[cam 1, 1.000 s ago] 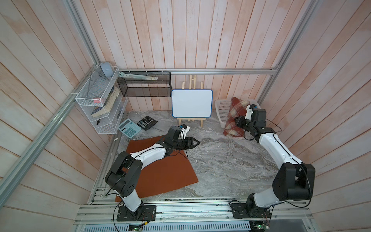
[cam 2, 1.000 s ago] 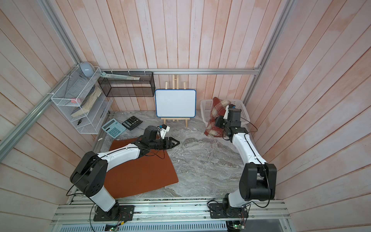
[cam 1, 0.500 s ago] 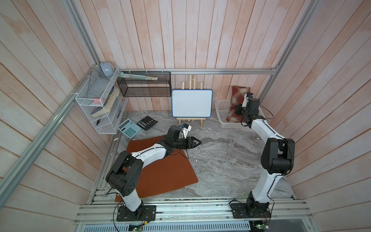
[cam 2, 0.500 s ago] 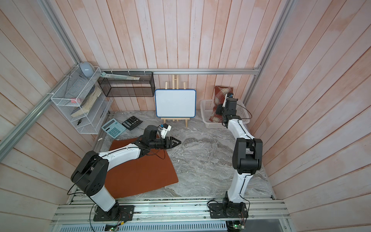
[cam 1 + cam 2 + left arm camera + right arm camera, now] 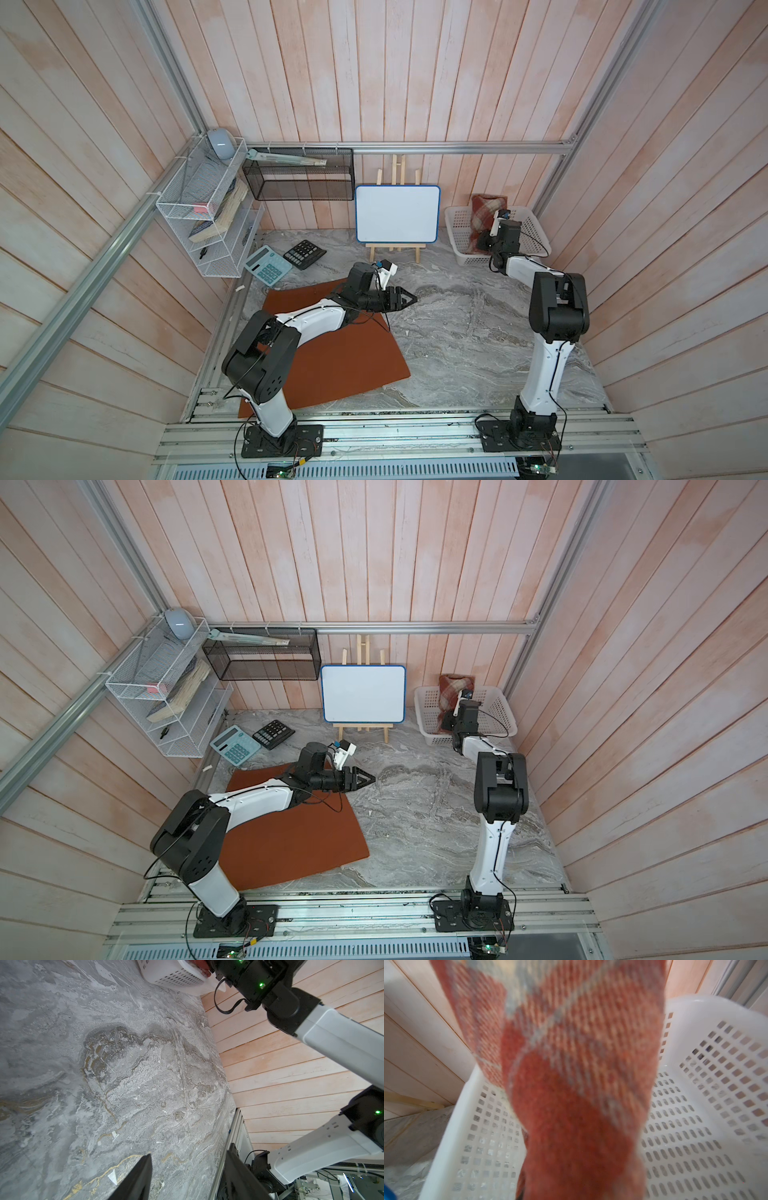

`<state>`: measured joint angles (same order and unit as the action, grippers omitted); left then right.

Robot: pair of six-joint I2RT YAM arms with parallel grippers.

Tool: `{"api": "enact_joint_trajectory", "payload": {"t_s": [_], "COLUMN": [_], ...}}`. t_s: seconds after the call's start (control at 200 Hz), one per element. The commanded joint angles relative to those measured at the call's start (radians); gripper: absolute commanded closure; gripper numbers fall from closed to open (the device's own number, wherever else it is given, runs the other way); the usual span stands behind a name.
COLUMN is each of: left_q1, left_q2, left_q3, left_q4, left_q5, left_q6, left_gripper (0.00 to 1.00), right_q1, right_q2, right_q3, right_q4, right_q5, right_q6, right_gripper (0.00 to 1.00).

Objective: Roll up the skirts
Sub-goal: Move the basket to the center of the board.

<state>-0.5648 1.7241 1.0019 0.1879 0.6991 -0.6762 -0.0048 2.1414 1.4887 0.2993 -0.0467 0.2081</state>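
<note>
**A:** How far along is the rolling?

**B:** About halfway, I'd judge. The orange skirt (image 5: 345,361) lies flat and fully spread on the near left of the table (image 5: 478,332). It is not rolled at all, and the left arm is stretched over it.

**A:** And the other one?

**B:** The plaid skirt (image 5: 487,208) looks bundled into a thick roll. It stands upright within the white basket (image 5: 455,226) at the far right, its top above the rim. I cannot tell whether it touches the basket floor. That one seems done and is being put away.

**A:** Who has hold of it?

**B:** The right gripper (image 5: 481,244) sits at its lower end. The right wrist view shows cloth running down to where the fingers would be, so I take it as clamped on the roll. The fingers themselves are hidden.

**A:** And the left gripper (image 5: 409,298)?

**B:** Its fingers are parted with nothing between them. It hovers over bare marble just off the orange skirt's far right corner.

**A:** Any writing?

**B:** None I can read. The whiteboard (image 5: 397,214) is blank, and the keys of the blue calculator (image 5: 268,264) and the black calculator (image 5: 304,254) are too small.
</note>
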Motion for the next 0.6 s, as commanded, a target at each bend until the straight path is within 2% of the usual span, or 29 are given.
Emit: {"api": "enact_joint_trajectory", "payload": {"t_s": [0.0, 0.055, 0.195, 0.37, 0.595], "left_q1": [0.000, -0.001, -0.001, -0.001, 0.000], "left_q2": [-0.015, -0.018, -0.018, -0.028, -0.048], "left_q3": [-0.007, -0.005, 0.000, 0.009, 0.004], "left_q4": [0.009, 0.007, 0.002, -0.010, -0.006], "left_q5": [0.006, 0.004, 0.011, 0.021, 0.023], "left_q6": [0.023, 0.026, 0.033, 0.036, 0.034], "left_gripper": [0.39, 0.39, 0.40, 0.40, 0.40], "right_q1": [-0.002, -0.001, -0.002, 0.000, 0.065], "right_q2": [0.007, -0.010, -0.016, -0.078, -0.248], "right_q3": [0.031, 0.019, 0.052, 0.031, -0.212], "right_q4": [0.036, 0.030, -0.125, -0.258, -0.240], "right_q5": [-0.028, -0.006, 0.027, 0.028, 0.114], "right_q6": [-0.009, -0.004, -0.004, 0.045, 0.125], "right_gripper": [1.00, 1.00, 1.00, 1.00, 1.00]}}
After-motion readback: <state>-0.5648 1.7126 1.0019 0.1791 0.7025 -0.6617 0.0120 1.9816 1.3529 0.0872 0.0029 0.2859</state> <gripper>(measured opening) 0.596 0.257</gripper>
